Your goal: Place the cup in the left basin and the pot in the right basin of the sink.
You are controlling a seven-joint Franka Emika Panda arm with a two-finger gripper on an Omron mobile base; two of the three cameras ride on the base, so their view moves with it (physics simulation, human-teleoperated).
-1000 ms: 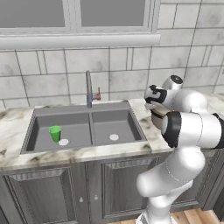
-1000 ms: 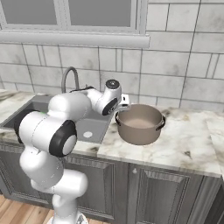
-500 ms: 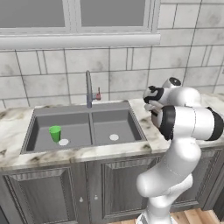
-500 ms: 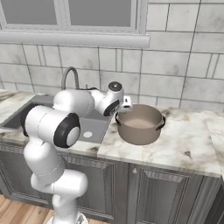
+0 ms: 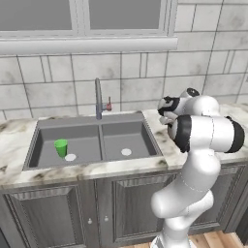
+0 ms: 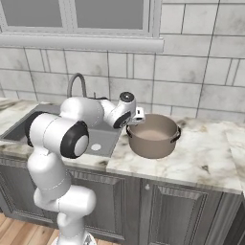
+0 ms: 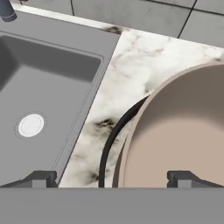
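The gripper (image 7: 111,177) is spread wide, its fingertips straddling the near rim and dark side handle of the pot (image 7: 183,135); nothing is held. The pot stands on the marble counter (image 6: 201,158), at 3 o'clock from the right basin (image 5: 127,140). The cup (image 5: 61,147) already stands in the left basin (image 5: 77,143). The pot step appears in hand: a descent and closure on the handle seem needed next.
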